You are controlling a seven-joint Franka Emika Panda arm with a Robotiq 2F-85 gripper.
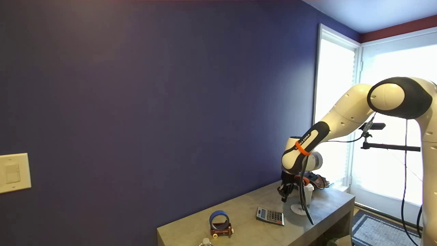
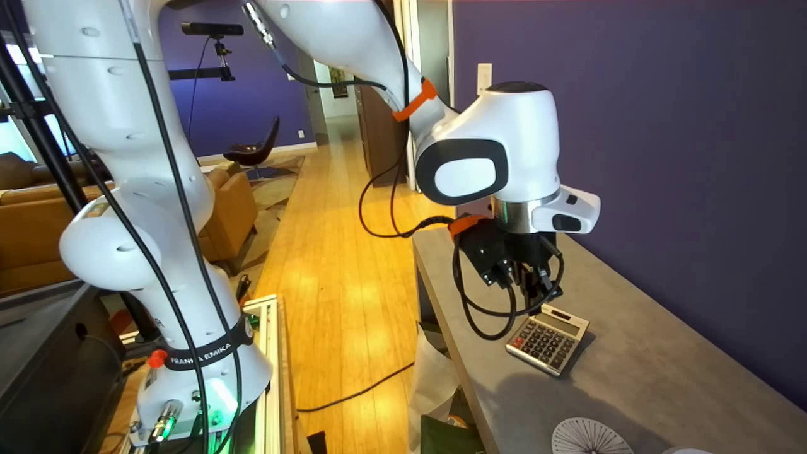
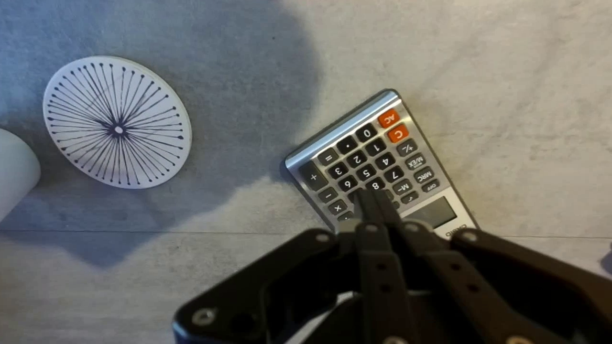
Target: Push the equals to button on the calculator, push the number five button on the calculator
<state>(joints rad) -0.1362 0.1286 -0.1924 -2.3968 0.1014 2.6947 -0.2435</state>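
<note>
Calculator [image 1: 270, 216]: in an exterior view, one is seen lying flat on the table [image 1: 245, 206], between one blue ring [image 1: 218, 213] and one white disc [image 1: 298, 209].
Cart [image 1: 222, 232]: one, red, is overlapped by the ring; whether the ring is carried in it cannot be told.
Cup [image 1: 308, 195]: one, white, is stood upright just beside the disc; its inside is hidden.
Gripper [image 1: 284, 199]: one is held above the table, apart from the calculator.
Bag [image 2: 432, 373]: in an exterior view, one, pale, is seen below the table's edge; its contents cannot be made out.
Orange keys [image 3: 388, 118]: in the wrist view, two are shown, with one equals key [image 3: 328, 156] and one five key [image 3: 366, 172] in plain sight.
Fingers [image 3: 367, 205]: two are set tip to tip, with nothing gripped; keys near the display [image 3: 437, 210] are partly covered by them.
</note>
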